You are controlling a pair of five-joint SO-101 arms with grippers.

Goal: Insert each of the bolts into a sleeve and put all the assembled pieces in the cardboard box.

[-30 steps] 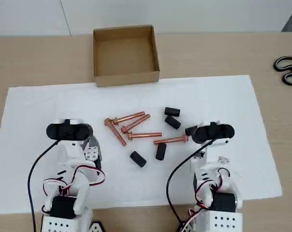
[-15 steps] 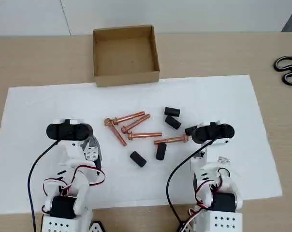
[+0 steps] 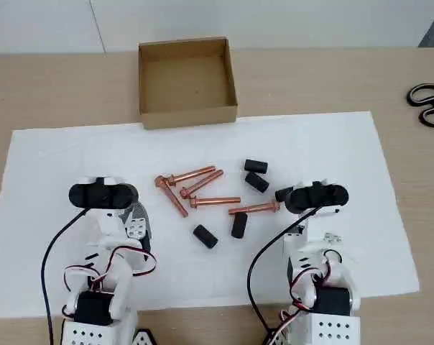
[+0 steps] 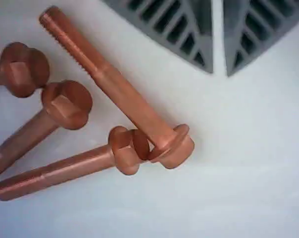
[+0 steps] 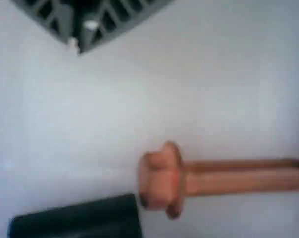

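The left arm's fingers are seen clenched but for a thin slit, with nothing grasped. They are poised over the white paper sheet beside a cluster of copper bolts. In that cluster, one long bolt's flanged head is pressed against the head of a second bolt, and two more heads are shown close by.

The right arm's fingers are drawn together on nothing, over the paper near the head of another bolt. The end of a black sleeve is laid just beside that head.

From above, five bolts in all are found scattered at the middle of the sheet, between the two arms. Five sleeves are spread around them: two beyond the bolts, one by the right arm, and two nearer the arm bases. Every bolt is pictured lying bare, apart from any sleeve's bore.

The cardboard box is set open-topped on the desk at the sheet's far edge, its bare floor on show. A pair of scissors is left at the desk's right edge. Compared with a second ago, arms, bolts and sleeves are found in the same places.
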